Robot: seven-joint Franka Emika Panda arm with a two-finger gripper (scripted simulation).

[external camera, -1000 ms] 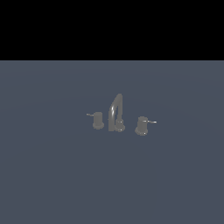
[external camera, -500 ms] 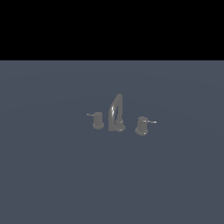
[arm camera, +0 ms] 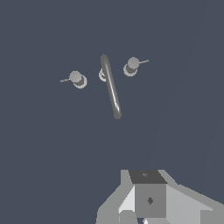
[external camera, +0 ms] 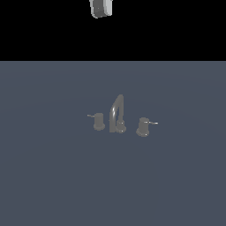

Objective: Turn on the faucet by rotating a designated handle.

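The faucet stands in the middle of the flat grey-blue surface, with its arched spout (external camera: 117, 114) between two stubby valves. The handle (external camera: 143, 127) is the valve on the exterior view's right, and its thin lever (external camera: 152, 122) points rightward. From above, the wrist view shows the spout (arm camera: 110, 85), the handle (arm camera: 131, 66) and the twin valve (arm camera: 78, 79). My gripper (arm camera: 148, 199) hangs high above and well away from the faucet, touching nothing. Only its grey blocks show at the picture's edge, so its opening is unclear. A grey piece of my arm (external camera: 101, 8) shows at the exterior view's upper edge.
The twin valve (external camera: 99, 121), with a leftward lever, stands on the exterior view's left of the spout. The grey-blue surface (external camera: 53, 176) spreads around the set. Black background lies beyond its far edge.
A grey piece of my arm has come into sight at the upper edge of the exterior view. The faucet and both levers stand as before.
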